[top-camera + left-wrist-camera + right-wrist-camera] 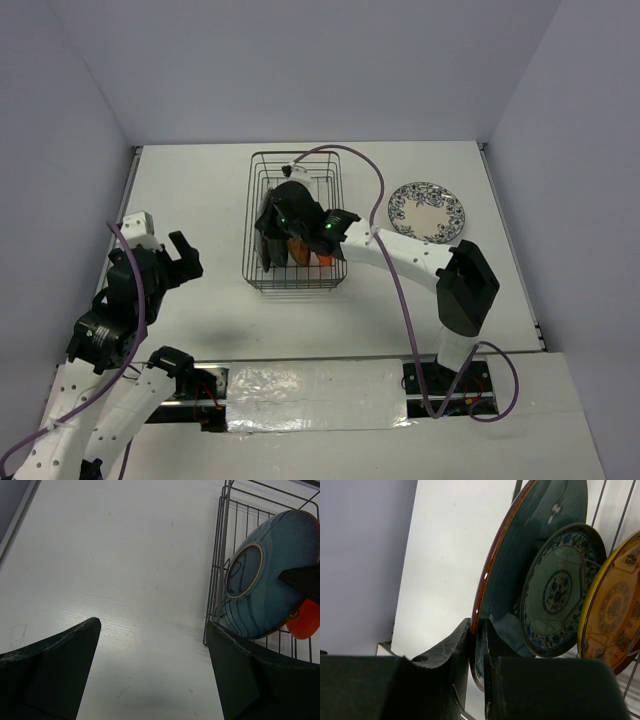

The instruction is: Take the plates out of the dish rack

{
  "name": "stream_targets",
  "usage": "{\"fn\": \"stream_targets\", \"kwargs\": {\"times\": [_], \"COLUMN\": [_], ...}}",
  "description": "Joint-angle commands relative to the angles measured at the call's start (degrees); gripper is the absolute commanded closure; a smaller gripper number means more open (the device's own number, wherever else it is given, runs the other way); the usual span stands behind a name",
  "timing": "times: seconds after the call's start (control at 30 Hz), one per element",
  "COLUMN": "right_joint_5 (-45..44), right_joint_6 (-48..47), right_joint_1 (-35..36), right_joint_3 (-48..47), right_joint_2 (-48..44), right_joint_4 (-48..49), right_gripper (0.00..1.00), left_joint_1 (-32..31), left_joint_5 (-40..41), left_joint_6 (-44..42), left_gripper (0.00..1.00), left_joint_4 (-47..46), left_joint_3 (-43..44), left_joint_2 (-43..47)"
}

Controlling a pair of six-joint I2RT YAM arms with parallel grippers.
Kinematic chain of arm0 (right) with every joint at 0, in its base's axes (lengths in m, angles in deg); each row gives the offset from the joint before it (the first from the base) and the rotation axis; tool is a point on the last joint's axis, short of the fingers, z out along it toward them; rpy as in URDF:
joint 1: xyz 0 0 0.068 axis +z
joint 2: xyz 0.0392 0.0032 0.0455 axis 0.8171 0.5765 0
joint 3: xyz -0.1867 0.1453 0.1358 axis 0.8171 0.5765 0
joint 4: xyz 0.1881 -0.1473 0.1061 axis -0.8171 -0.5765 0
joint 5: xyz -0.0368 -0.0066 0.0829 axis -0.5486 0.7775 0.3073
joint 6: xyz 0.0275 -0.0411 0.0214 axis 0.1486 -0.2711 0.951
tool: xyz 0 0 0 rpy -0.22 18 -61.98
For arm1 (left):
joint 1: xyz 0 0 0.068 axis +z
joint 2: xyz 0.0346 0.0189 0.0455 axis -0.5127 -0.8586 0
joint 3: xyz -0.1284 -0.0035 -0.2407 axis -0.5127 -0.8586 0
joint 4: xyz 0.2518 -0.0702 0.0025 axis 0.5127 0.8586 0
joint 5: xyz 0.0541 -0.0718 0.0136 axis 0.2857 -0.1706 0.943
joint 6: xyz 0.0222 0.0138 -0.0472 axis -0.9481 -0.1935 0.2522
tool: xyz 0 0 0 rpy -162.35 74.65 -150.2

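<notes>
Teal-glazed with an orange-brown rim, the large plate (530,540) stands on edge in the wire dish rack (251,200), mid-bench (200,200) toward the far edge. The right gripper (477,630) pinches this plate's rim. Next to it in the rack stand a blue-patterned plate (560,590) and a yellow plate (615,605). A white floral plate (427,211) lies flat near the right edge. The left gripper (152,625) is spread wide and holds nothing, near the left edge, apart from the rack.

Pale lilac walls (300,60) on three sides, white tabletop (200,200), crinkled silver strip (310,395) along near edge, even light
</notes>
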Motion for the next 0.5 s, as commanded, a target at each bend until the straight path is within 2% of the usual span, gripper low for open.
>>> {"fn": "stream_targets", "kwargs": {"times": [0.0,0.47], "right_joint_5": [2.28,3.24], "right_joint_6": [-0.30,-3.12], "right_joint_1": [0.17,-0.36], "right_joint_3": [-5.37,-11.70], "right_joint_2": [0.63,-2.53], "right_joint_4": [3.73,2.67], "right_gripper": [1.00,1.00], "left_joint_1": [-0.35,-0.35], "left_joint_5": [0.92,1.00], "left_joint_6": [0.80,0.80], "left_gripper": [0.00,0.00], "left_joint_4": [-1.81,-1.72], "left_joint_3": [0.25,0.16], "left_joint_2": [0.36,0.45]}}
